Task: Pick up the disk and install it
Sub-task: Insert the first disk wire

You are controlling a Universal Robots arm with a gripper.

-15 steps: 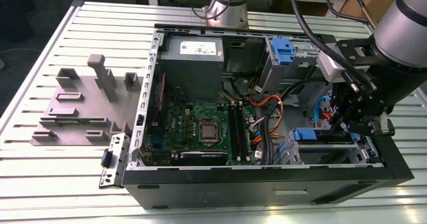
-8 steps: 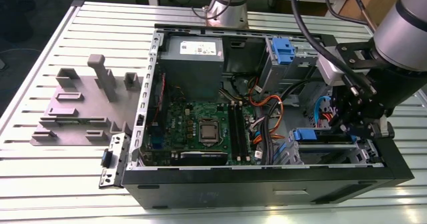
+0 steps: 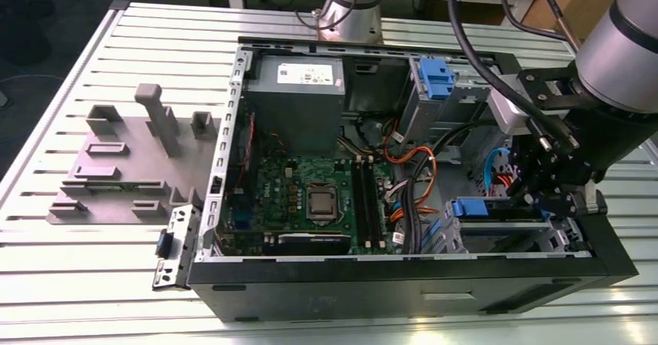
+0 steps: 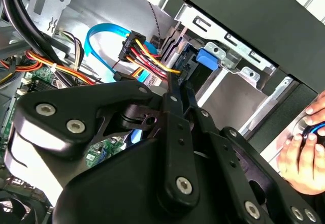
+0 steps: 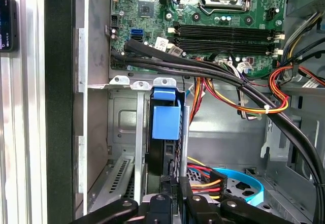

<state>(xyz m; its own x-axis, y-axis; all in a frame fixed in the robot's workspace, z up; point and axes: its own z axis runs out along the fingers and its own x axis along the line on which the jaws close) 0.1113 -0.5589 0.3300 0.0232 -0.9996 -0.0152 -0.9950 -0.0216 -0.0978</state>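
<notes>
The disk stands edge-on in the drive bay at the near right corner of the open computer case (image 3: 231,98). Its blue rail tab (image 3: 470,206) shows in the exterior view, and the disk (image 5: 163,132) (image 4: 203,59) appears in both wrist views. My gripper (image 5: 177,186) (image 4: 177,89) reaches down inside the case right behind the disk. Its two black fingers lie close together, shut, with their tips at the disk's end. Whether the tips touch the disk is hidden. The arm (image 3: 617,60) comes in from the exterior view's right.
Orange, yellow and black cable bundles (image 5: 244,89) and a blue flat cable (image 4: 104,46) run close beside the gripper. A grey metal box (image 3: 298,83) and a bare blue clip (image 3: 437,79) sit at the case's far side. A person's hand (image 4: 304,153) holds something outside the case. A grey fixture (image 3: 123,160) lies on the slatted table.
</notes>
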